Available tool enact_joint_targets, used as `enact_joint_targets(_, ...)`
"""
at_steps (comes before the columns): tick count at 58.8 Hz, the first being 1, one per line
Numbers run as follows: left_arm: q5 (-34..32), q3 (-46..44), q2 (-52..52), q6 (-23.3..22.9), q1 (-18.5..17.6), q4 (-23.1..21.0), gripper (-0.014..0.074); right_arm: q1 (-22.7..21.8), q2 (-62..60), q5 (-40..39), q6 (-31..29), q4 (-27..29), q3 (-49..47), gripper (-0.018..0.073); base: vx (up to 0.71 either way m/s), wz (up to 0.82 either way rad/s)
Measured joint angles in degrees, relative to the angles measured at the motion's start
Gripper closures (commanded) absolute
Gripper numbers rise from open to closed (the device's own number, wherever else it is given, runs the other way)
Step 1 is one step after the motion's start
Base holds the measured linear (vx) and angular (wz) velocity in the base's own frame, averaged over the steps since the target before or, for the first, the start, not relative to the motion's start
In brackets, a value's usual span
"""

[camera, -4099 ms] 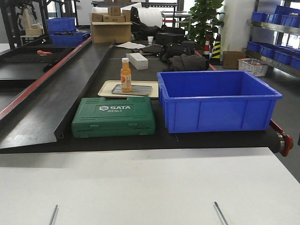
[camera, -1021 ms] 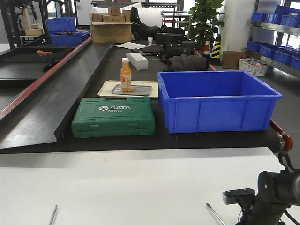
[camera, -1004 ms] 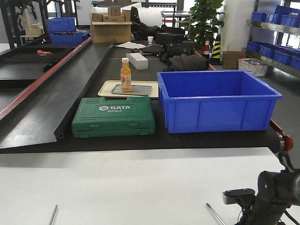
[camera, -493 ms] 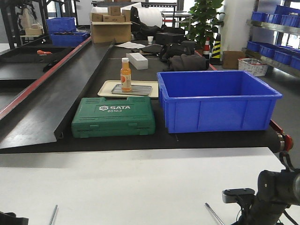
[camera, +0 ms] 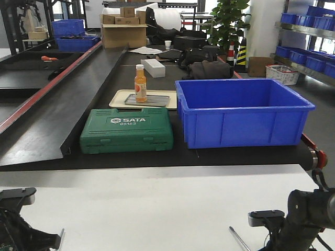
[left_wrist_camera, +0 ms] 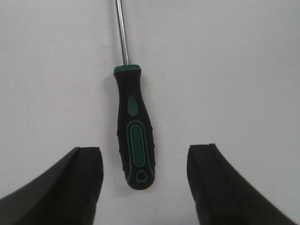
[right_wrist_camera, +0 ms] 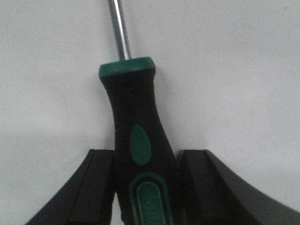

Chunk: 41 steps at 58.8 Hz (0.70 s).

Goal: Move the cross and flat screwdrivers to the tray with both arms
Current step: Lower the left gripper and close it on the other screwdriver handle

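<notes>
White surface is nearest, with a dark surface behind it carrying the blue bin and green case. Past those, the grey tray sits on a cream tray, well apart from both tools.

Orange bottle stands on the grey tray's left end, so the drop zone is tight. A long shaft swung in could knock it over. The reach goes over the green case, and a low carry risks clipping it.

Left arm and right arm are both low at the near edge.

Right pincer is narrow and looks clamped on the right screwdriver handle. The rounded grip may twist and droop shaft-down on lift.

Left pincer is wide, straddling the left screwdriver, which lies flat on the white surface, untouched. The handle sits nearer one finger, so closing could shove it sideways instead of seating it.

Cross vs flat: tips not visible, can't tell.
</notes>
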Motion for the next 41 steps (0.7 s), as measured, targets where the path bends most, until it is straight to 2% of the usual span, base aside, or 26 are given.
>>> enact_joint_targets(16, 0.1, -4.0, 7.9, 0.2, 0.0, 0.0, 0.0079, 0.0, 0.0, 0.0, 0.0, 0.0, 0.0, 0.0567, 0.0, 0.0)
enact_joint_targets(41, -1.4, -4.4, 16.7, 0.2, 0.0, -0.2, 0.008, 0.0, 0.0, 0.0, 0.0, 0.0, 0.0, 0.0567, 0.0, 0.0)
